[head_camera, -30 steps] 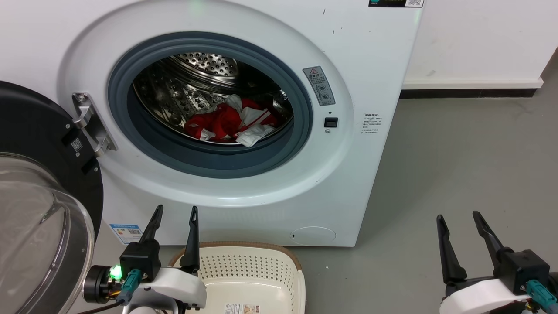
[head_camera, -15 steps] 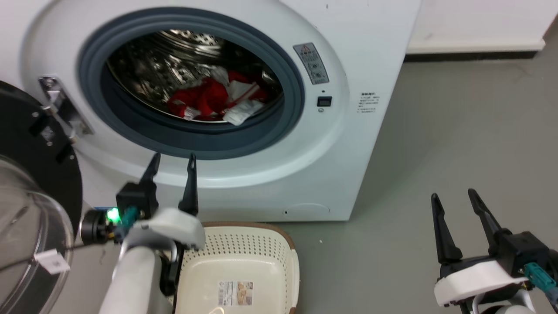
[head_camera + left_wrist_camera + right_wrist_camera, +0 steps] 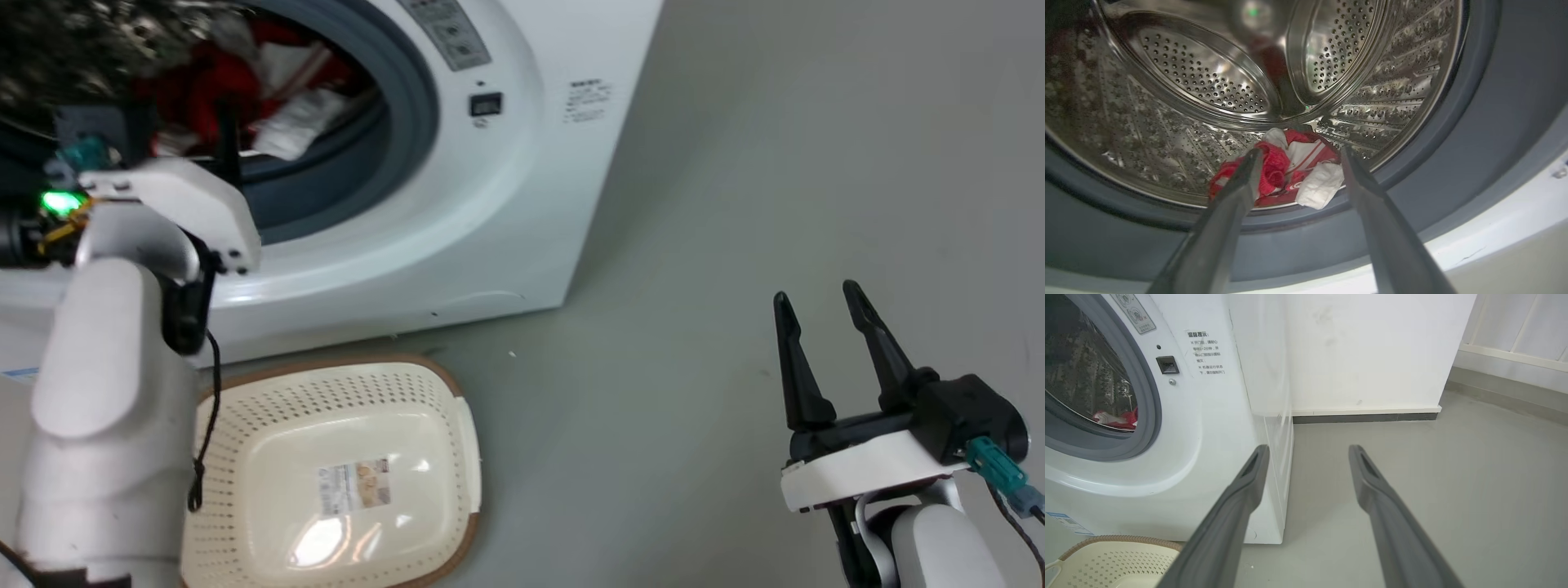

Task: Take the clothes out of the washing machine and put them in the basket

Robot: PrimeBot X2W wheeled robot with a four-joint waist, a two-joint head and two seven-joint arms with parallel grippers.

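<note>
Left gripper [image 3: 1300, 152], right gripper [image 3: 815, 292], one basket [image 3: 326, 394]

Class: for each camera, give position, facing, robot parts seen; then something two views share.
Head: above, looking down at washing machine and basket; left gripper, right gripper.
Left wrist: faces into the drum at the clothes; own fingers.
Right wrist: low, faces washing machine, floor; own fingers.
Head and right wrist share the basket.
</note>
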